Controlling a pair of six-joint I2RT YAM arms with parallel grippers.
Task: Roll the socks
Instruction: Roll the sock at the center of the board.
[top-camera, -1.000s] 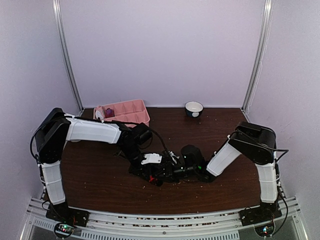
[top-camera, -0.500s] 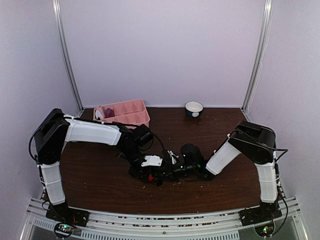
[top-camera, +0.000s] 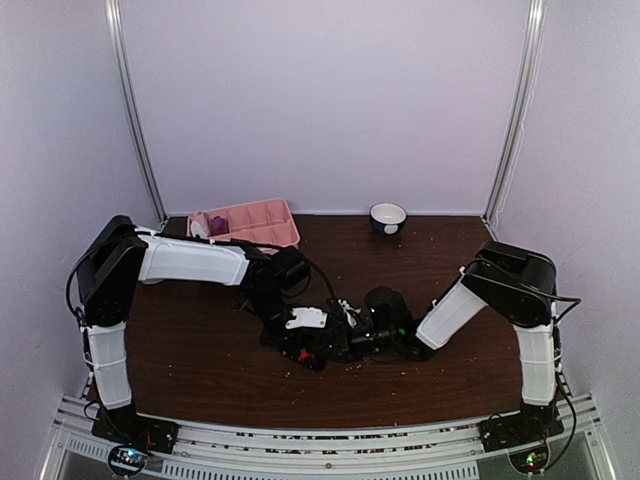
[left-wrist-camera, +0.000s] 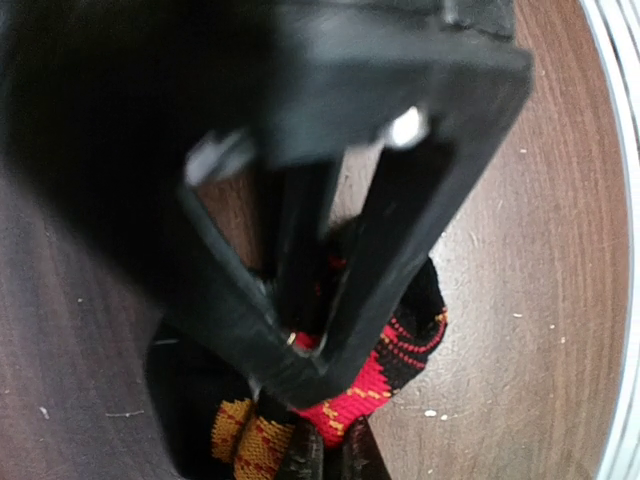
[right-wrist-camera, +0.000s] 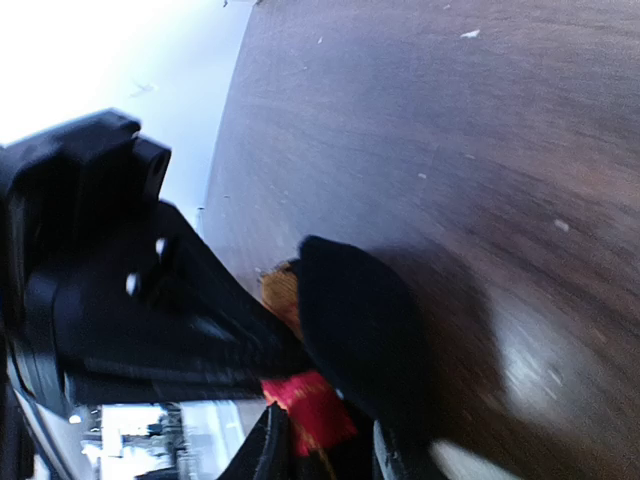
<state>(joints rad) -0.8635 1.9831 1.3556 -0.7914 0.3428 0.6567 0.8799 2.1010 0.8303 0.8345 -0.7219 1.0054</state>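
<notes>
Pink tray (top-camera: 262, 222): purple-pink sock (top-camera: 218, 226) inside | left fingers (left-wrist-camera: 395, 230) clamp argyle sock (left-wrist-camera: 400, 350) | right fingers (right-wrist-camera: 262, 452) unclear

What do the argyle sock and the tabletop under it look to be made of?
The argyle sock: soft knit fabric, matte, judging by visible ribbed stitches and its bunched folds. The tabletop: dark brown wood or wood-look laminate, slight sheen; grain streaks show.

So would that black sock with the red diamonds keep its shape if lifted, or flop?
Probably floppy: the sock bunches into folds where the left gripper pinches it. Likely light, being small knitted fabric. It shouldn't roll away; it sits crumpled on the table.
</notes>
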